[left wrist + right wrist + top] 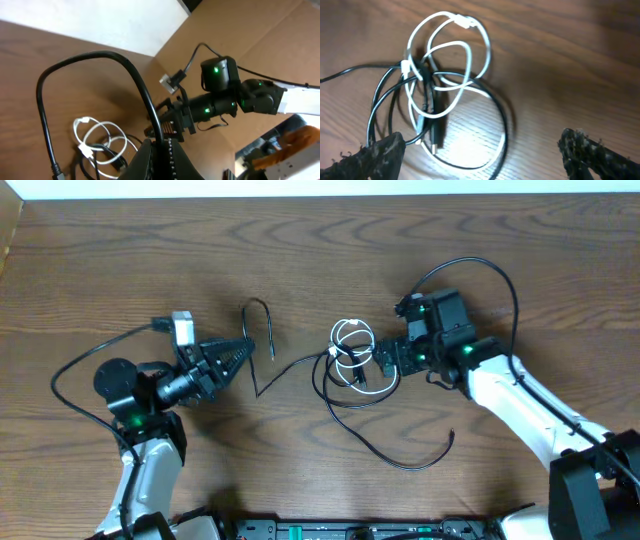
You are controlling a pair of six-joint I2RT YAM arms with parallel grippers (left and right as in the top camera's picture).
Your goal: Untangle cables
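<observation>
The black cable [372, 442] runs from a plug near my left gripper across the table into a small tangle, then trails to the front right. My left gripper [243, 352] is shut on it, and the cable arches up from the shut jaws [160, 142] and down to its plug [56, 172]. The white cable [352, 338] lies in loops tangled with the black one [501, 117]. My right gripper [378, 362] stands open right beside the tangle. Its fingers [380, 155] are spread wide just in front of the white loops [470, 50], holding nothing.
The thicker black wires [70, 375] of the arms curve over the table at the left and at the back right [500, 275]. A cardboard wall [280, 35] stands behind the right arm. A dark rail [350, 530] lines the front edge.
</observation>
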